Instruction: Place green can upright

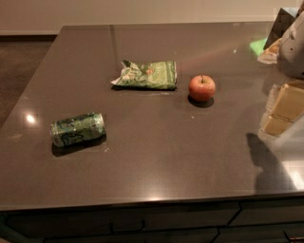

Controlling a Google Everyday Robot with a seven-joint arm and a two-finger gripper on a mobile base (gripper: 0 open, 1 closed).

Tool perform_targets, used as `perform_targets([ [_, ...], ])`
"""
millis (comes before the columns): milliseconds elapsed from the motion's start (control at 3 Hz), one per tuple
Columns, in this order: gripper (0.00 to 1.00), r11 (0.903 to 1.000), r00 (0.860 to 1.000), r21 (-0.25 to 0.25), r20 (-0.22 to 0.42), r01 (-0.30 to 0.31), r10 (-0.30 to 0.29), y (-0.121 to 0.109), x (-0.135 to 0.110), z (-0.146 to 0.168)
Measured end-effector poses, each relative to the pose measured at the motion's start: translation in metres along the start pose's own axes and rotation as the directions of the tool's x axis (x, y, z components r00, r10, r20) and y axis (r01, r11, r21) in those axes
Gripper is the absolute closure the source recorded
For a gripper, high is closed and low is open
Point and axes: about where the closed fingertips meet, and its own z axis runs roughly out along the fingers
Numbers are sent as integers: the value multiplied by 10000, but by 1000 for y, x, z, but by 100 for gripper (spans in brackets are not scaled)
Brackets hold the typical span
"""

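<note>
Single camera, raised above worktop point(166, 156) near edge, angled down toward far wall point(142, 12), mid-distance from apple point(202, 88); gripper point(281, 115) close, right of apple.

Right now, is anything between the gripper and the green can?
Nothing visible. The gripper is at the right edge, the green can lies on its side at left; the apple and snack bag sit farther back, off that line.

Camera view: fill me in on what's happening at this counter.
The can lies on its side near the front left of the counter, with nothing touching it. The gripper hangs over the counter's right edge, far from the can. A bag and an apple sit farther back. The can is not yet upright.
</note>
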Motion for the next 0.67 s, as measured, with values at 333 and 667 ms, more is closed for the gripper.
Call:
perform_targets([
  [333,0,9999,10000,107,-40,41,-40,-1,-3,-1],
  [667,0,9987,9985,-89,179,510,-508,-4,-28,7],
])
